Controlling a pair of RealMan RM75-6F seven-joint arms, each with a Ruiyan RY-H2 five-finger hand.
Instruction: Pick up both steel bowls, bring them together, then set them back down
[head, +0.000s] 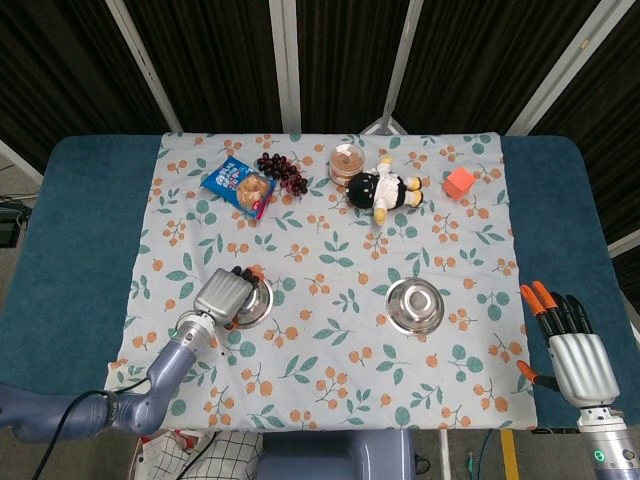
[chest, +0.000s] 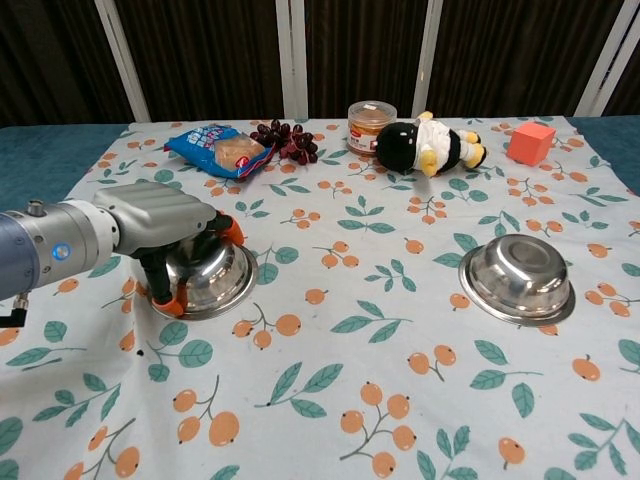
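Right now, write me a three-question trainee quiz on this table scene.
1. True or false: the left hand grips the left steel bowl.
2. Which hand is off the cloth, fingers apart, holding nothing?
3. Multiple choice: nearest the plush toy stands A) jar B) red cube C) snack packet.

Key: 1 true; 2 the right hand; 3 A.
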